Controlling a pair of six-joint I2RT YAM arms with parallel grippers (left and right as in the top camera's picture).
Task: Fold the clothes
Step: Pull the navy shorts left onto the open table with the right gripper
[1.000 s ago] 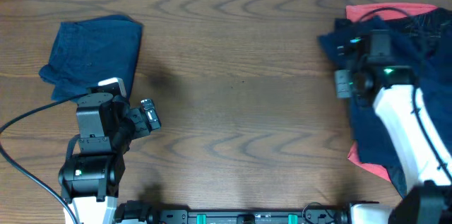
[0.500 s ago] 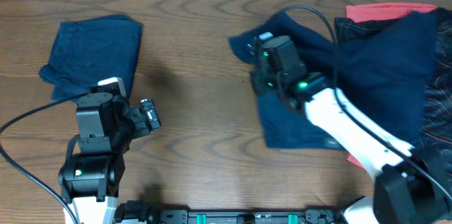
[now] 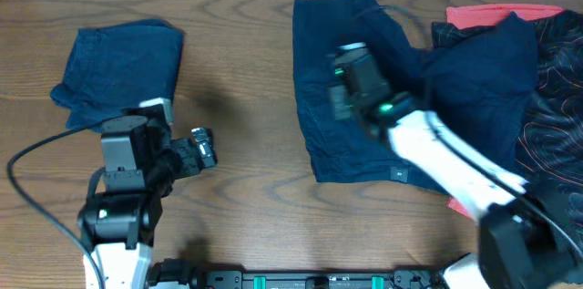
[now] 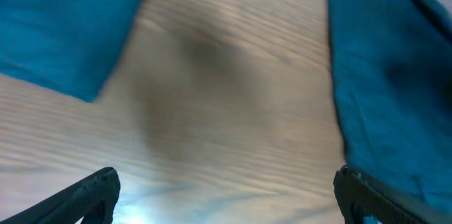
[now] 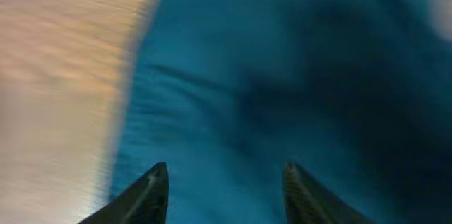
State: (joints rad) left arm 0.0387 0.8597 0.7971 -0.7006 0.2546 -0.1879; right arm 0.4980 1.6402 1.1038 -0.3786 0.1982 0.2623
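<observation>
A navy garment (image 3: pixel 342 148) lies spread out on the middle of the table (image 3: pixel 246 98). It fills the right wrist view (image 5: pixel 282 75). My right gripper (image 3: pixel 342 88) hovers over it, blurred by motion. Its two fingers stand apart (image 5: pixel 226 181), with nothing between them and only cloth beneath. A folded navy garment (image 3: pixel 118 70) rests at the far left and shows at the upper left of the left wrist view (image 4: pixel 63 26). My left gripper (image 3: pixel 202 146) is open (image 4: pixel 226 196) over bare wood between the two garments. The spread one's edge (image 4: pixel 395 75) is on its right.
A pile of clothes sits at the right edge: a red garment (image 3: pixel 496 15), more navy cloth (image 3: pixel 492 79) and dark patterned fabric (image 3: pixel 556 116). The right arm (image 3: pixel 446 157) reaches across the spread garment from the bottom right.
The right gripper pulled a navy garment from the right pile to the table's middle, then opened and let it go. It now lies spread. The left arm shifted only slightly.
</observation>
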